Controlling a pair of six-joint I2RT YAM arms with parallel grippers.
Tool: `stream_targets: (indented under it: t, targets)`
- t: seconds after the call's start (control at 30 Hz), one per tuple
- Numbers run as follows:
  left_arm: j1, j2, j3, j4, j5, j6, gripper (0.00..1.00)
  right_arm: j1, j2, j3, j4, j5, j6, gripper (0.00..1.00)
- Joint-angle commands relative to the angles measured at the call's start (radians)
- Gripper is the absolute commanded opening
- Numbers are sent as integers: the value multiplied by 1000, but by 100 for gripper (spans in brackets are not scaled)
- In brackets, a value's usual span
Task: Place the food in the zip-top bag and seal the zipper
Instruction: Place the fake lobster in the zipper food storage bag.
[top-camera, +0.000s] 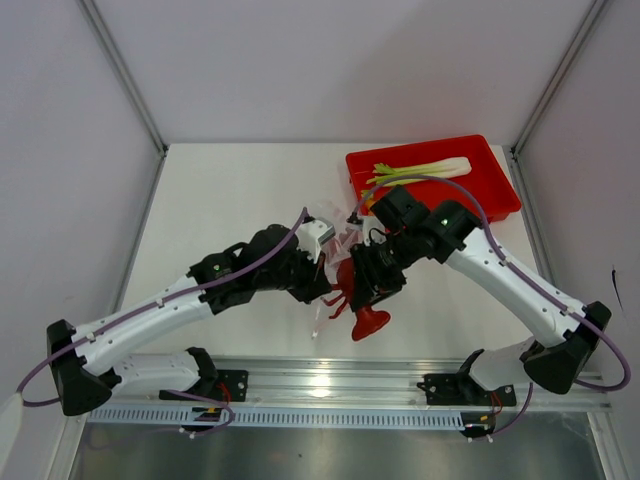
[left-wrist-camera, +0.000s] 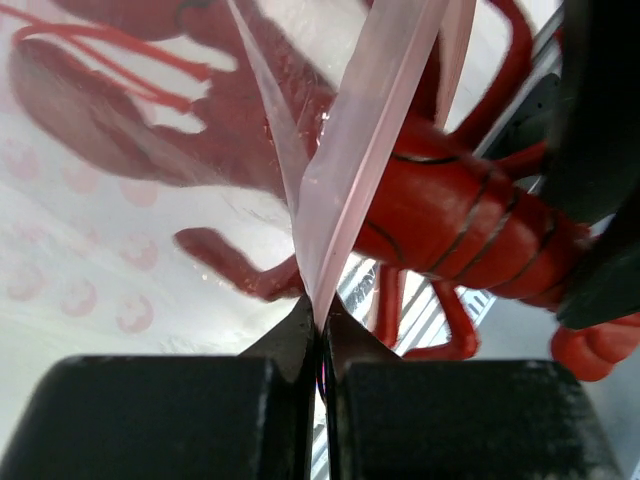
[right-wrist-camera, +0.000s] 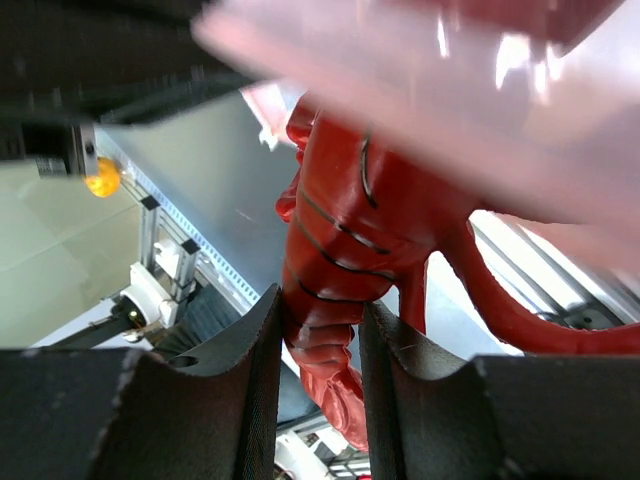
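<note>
My left fingers (left-wrist-camera: 200, 415) were pinched shut on the zipper (left-wrist-camera: 352, 170) of the zip-top bag (left-wrist-camera: 110, 230); my right fingers (right-wrist-camera: 215, 400) gripped the red lobster (right-wrist-camera: 350, 235), near the tray (top-camera: 496, 190).

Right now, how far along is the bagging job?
Done: nothing fully bagged. In hand: the left gripper is shut on the pink zipper strip. The right gripper grips the red lobster by its tail, its head showing through the clear bag, so it looks partly in. Left: the green stalk lies in the red tray, a yellow piece visible at the tray's left edge, zipper unsealed.
</note>
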Motion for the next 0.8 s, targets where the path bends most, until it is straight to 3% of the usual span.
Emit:
stream_targets:
  t: [0.0,0.2,0.47,0.57,0.63,0.7,0.77]
  targets:
    - [-3,-13,-5,45,42,-27,1,-1,26,33,87,-60,26,5]
    - [-13,-23,-14,74,84,-45,1,-13,84,44,92,-41,20,4]
    - [-14,-57,-13,45,94,-59,0,-50,129,45,169,33,28,13]
    - [-14,-65,-13,50,114,-67,1,-50,127,44,221,38,43,31]
    - [-14,-63,-7,53,124,-68,0,-48,118,30,247,71,48,49]
    - [-14,-54,12,50,130,-70,1,-47,94,13,262,84,49,57]
    - [-14,-47,22,47,139,-75,1,-48,71,1,273,81,60,58]
